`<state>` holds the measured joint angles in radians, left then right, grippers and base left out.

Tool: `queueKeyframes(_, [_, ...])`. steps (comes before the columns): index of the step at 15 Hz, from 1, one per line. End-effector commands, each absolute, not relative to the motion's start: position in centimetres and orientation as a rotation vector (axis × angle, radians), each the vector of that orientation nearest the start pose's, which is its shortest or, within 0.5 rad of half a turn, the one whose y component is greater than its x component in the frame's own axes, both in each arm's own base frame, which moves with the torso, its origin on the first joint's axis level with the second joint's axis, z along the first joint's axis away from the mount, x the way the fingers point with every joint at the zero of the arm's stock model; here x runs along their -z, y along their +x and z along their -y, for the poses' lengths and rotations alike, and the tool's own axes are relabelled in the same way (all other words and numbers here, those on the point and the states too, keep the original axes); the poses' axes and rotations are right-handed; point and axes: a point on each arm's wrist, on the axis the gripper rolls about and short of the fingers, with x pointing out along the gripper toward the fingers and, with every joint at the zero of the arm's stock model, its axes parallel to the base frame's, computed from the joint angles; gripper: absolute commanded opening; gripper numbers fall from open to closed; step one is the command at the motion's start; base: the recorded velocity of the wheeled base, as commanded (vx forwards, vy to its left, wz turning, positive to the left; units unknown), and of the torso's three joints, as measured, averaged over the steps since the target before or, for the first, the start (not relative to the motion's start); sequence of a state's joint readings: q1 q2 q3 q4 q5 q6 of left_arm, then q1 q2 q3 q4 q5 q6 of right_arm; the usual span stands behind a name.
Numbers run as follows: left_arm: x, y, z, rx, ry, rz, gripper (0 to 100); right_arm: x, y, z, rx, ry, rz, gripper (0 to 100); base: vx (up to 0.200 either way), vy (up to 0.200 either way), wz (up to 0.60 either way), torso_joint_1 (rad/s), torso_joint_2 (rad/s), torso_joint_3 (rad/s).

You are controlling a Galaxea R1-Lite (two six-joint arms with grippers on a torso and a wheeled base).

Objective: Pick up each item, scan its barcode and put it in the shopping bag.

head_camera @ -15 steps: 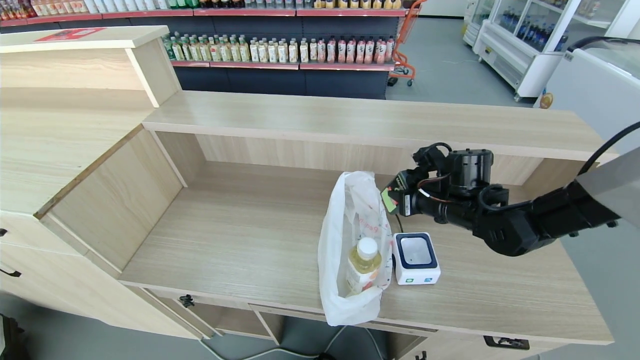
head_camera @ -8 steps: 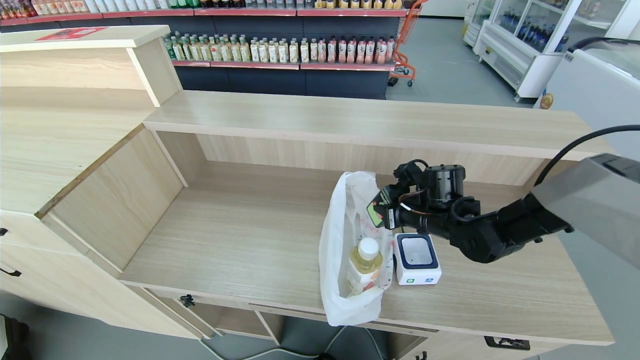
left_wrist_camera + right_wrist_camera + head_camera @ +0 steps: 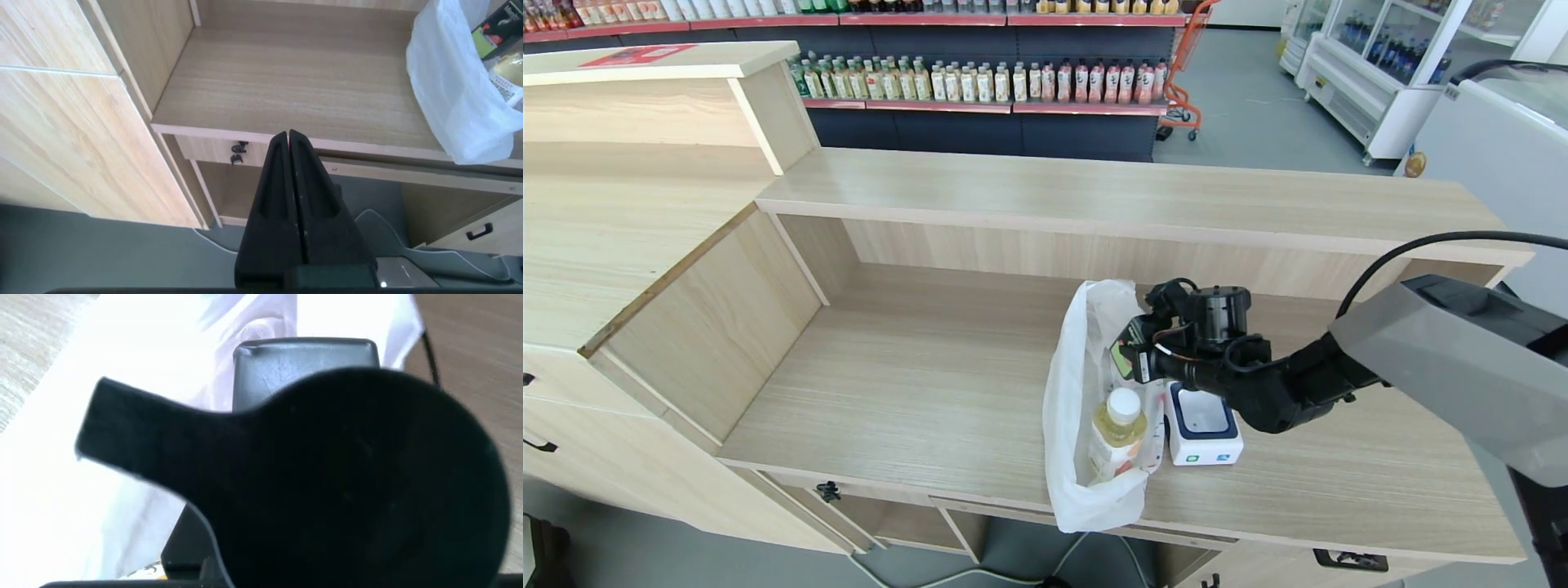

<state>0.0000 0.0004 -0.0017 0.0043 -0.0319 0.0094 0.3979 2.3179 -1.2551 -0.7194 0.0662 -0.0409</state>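
Note:
A white plastic shopping bag [image 3: 1080, 384] stands open on the lower counter [image 3: 915, 384], with a bottle of yellow drink [image 3: 1119, 425] upright inside it. My right gripper [image 3: 1131, 358] hangs at the bag's mouth, shut on a small dark pack with a green and red label [image 3: 1123, 357]. Directly to the right of the bag sits the white barcode scanner [image 3: 1202, 425], partly under my right arm. In the right wrist view a dark shape close to the lens hangs over the bag [image 3: 155, 351]. My left gripper [image 3: 288, 137] is shut and empty, low in front of the counter's edge, left of the bag [image 3: 458, 90].
A raised wooden shelf [image 3: 1127, 192] runs along the back of the counter, and a tall wooden side wall [image 3: 711, 318] closes its left end. Bare countertop lies left of the bag. Store shelves of bottles [image 3: 980, 82] stand behind.
My right arm has carried the small pack leftward and lower, from above the scanner to the mouth of the bag. The bag, bottle and scanner have stayed put.

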Motion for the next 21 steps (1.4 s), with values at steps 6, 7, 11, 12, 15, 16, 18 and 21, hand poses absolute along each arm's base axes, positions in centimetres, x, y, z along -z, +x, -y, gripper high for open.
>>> queueKeyframes(6, [-7.5,-2.3,0.1,0.032,0.009,-0.003,0,-3.8,43.1,-18.5,-0.48,-0.147,-0.359,0,0.0,0.0,0.0,0.0,0.0,0.0])
queueKeyframes(7, [-7.5,-2.3,0.1,0.032,0.009,-0.003,0,-3.7,43.1,-18.5,-0.484,-0.147,-0.362,0,0.0,0.0,0.0,0.0,0.0,0.0])
queueKeyframes(11, [-7.5,-2.3,0.1,0.032,0.009,-0.004,0,-2.7,42.8,-19.3,-0.504,-0.153,-0.382,0,0.0,0.0,0.0,0.0,0.0,0.0])
queueKeyframes(12, [-7.5,-2.3,0.1,0.032,0.009,-0.003,0,-2.5,42.7,-19.4,-0.507,-0.155,-0.386,0,0.0,0.0,0.0,0.0,0.0,0.0])
queueKeyframes(15, [-7.5,-2.3,0.1,0.032,0.009,-0.004,0,-2.2,42.7,-19.4,-0.505,-0.158,-0.391,0,0.0,0.0,0.0,0.0,0.0,0.0])
queueKeyframes(16, [-7.5,-2.3,0.1,0.032,0.009,-0.003,0,-2.1,42.7,-19.4,-0.503,-0.159,-0.395,0,0.0,0.0,0.0,0.0,0.0,0.0])
queueKeyframes(18, [-7.5,-2.3,0.1,0.031,0.009,-0.003,0,-1.6,42.3,-19.2,-0.5,-0.163,-0.416,0,0.0,0.0,0.0,0.0,0.0,0.0])
queueKeyframes(21, [-7.5,-2.3,0.1,0.032,0.009,-0.003,0,-1.2,42.0,-18.7,-0.493,-0.165,-0.437,0,0.0,0.0,0.0,0.0,0.0,0.0])
